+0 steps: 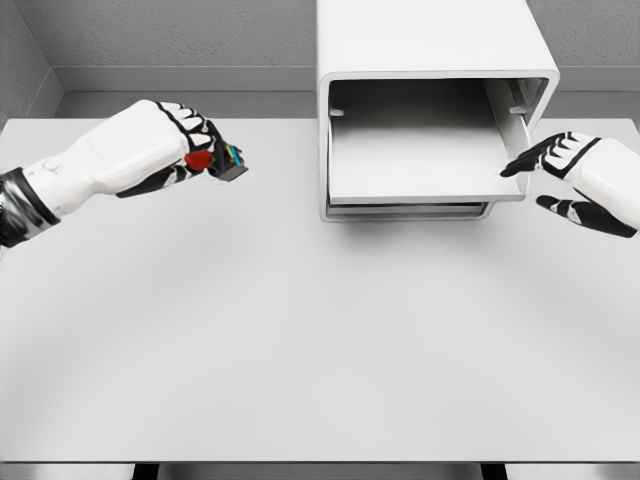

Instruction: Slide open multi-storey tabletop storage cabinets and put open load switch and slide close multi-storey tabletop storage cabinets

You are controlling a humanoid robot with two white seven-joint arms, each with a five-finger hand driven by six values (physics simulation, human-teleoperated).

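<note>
Head view: white storage cabinet (430, 60) at back of desk (300, 330), right of centre; top drawer (420, 160) slid out, tray bare. Left hand (175, 150) raised over desk's left side, fingers (200, 135) pinching load switch (222, 160), small dark block with red knob. Switch well apart from drawer, drawer lying to its right. Switch's long axis too small to tell. Right hand (580, 180) just beside drawer's right front corner, fingers spread, holding nothing. Judgement: left hand carries rightward over tray; right hand nearer for closing.
</note>
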